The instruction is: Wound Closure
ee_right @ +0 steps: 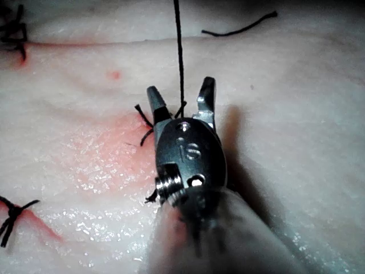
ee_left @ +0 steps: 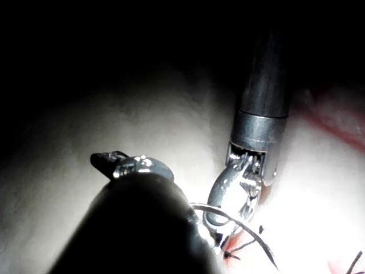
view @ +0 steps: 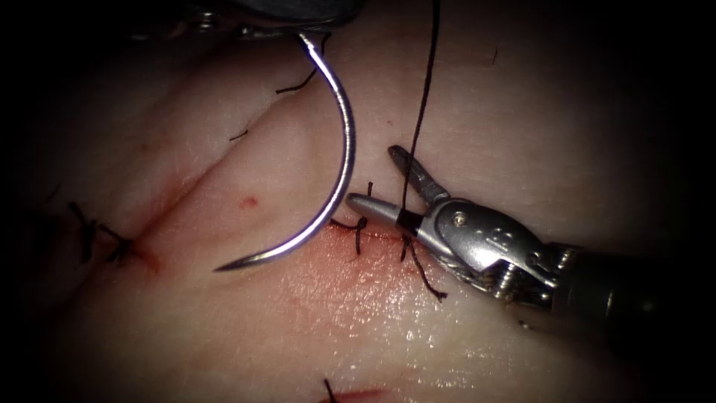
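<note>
The left claw (view: 302, 33) clamps the swaged end of the curved steel needle (view: 344, 149), hanging free above pale pork tissue (view: 522, 112). The right claw (view: 384, 179) gapes around taut black thread (view: 422, 112).

Curved needle (view: 339, 149) hangs free above tissue (view: 485, 104).

Left pincer (view: 302, 26) cut off by endoscope top edge, jaw state unclear; thread (view: 424, 97) exits same edge; needle (view: 339, 149) swaged end hidden there.
</note>
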### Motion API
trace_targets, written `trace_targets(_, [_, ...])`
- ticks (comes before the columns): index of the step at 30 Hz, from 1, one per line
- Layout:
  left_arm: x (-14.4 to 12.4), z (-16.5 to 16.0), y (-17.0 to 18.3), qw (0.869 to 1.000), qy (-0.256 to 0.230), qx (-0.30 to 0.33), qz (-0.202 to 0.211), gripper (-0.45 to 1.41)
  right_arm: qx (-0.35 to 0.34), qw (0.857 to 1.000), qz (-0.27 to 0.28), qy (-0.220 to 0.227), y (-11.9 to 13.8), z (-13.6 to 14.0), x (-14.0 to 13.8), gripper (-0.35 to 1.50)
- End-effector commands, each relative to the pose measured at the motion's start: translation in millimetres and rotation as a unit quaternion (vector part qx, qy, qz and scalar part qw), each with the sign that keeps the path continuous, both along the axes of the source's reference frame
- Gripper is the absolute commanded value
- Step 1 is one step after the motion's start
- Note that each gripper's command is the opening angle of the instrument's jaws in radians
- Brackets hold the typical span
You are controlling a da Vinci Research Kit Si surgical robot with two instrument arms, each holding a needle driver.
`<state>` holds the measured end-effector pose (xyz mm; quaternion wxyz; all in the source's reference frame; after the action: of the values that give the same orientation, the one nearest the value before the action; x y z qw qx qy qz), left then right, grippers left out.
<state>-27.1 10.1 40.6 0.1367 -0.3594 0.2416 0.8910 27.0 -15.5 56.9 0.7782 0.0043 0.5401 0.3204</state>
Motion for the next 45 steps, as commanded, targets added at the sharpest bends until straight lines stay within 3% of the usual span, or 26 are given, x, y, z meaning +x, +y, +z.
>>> trace_targets(1, [-0.7, 0.3, 0.4, 1.0, 0.0, -0.003, 0.001, -0.45, -0.002, 1.0, 0.0, -0.001, 0.5, 0.8, 1.1, 1.31])
trace_targets(13, [-1.9, -1.4, -0.7, 1.0, -0.003, -0.009, 0.009, -0.45, 0.0, 1.0, -0.004, -0.005, 0.7, 1.5, 2.0, 1.31])
trace_targets(17, [-2.1, -1.7, -0.9, 1.0, -0.003, -0.011, 0.011, -0.45, 0.001, 1.0, -0.004, -0.004, 0.6, 1.2, 2.2, 1.2])
trace_targets(18, [-2.1, -1.7, -0.9, 1.0, -0.003, -0.011, 0.011, -0.45, 0.001, 1.0, -0.004, -0.004, 0.6, 1.1, 2.2, 1.13])
trace_targets(19, [-2.2, -1.7, -0.9, 1.0, -0.004, -0.012, 0.011, -0.45, 0.003, 1.0, -0.008, -0.004, 0.4, 0.7, 2.1, 0.27])
trace_targets(20, [-2.2, -1.7, -0.9, 1.0, -0.004, -0.012, 0.011, -0.45, 0.003, 1.0, -0.008, -0.004, 0.4, 0.7, 2.1, 0.27])
trace_targets(21, [-2.3, -1.7, -0.9, 1.0, -0.005, -0.012, 0.012, -0.45, 0.007, 1.0, -0.015, -0.006, 0.2, 0.5, 2.0, -0.23])
trace_targets(22, [-2.3, -1.8, -1.1, 1.0, -0.006, -0.012, 0.013, -0.45, 0.008, 1.0, -0.004, -0.021, 0.1, 0.2, 2.0, -0.35])
trace_targets(29, [-1.6, -2.0, -1.2, 1.0, -0.007, -0.016, 0.021, -0.45, -0.008, 1.0, -0.009, -0.016, 0.3, -0.5, 0.6, -0.35])
trace_targets(30, [-1.2, -2.0, -1.2, 1.0, -0.003, -0.017, 0.022, -0.45, -0.01, 1.0, -0.007, -0.011, 0.4, -0.7, 0.2, 0.04])
trace_targets(31, [-0.4, -1.8, -1.0, 1.0, 0.005, -0.016, 0.021, -0.45, -0.016, 1.0, 0.001, 0.002, 0.6, -1.1, -0.9, 1.06])
trace_targets(32, [-0.4, -1.8, -1.0, 1.0, 0.005, -0.016, 0.021, -0.45, -0.016, 1.0, 0.001, 0.002, 0.6, -1.1, -0.9, 1.06])
trace_targets(33, [-0.1, -1.7, -1.0, 1.0, 0.007, -0.015, 0.021, -0.45, -0.019, 1.0, 0.006, 0.008, 0.7, -1.4, -1.3, 1.28])
trace_targets(35, [0.8, -1.3, -0.7, 0.999, 0.019, -0.016, 0.02, -0.45, -0.031, 0.999, 0.01, 0.017, 0.8, -1.9, -2.3, 1.46])
trace_targets(40, [2.7, 0.2, -0.1, 0.999, 0.032, -0.022, 0.022, -0.45, -0.031, 0.999, -0.001, 0.03, 0.4, -3.2, -5.6, 1.48])
trace_targets(45, [3.7, 1.7, 0.6, 0.999, 0.039, -0.022, 0.02, -0.45, -0.029, 0.999, -0.001, 0.033, 0.9, -3.4, -6.5, 1.48])
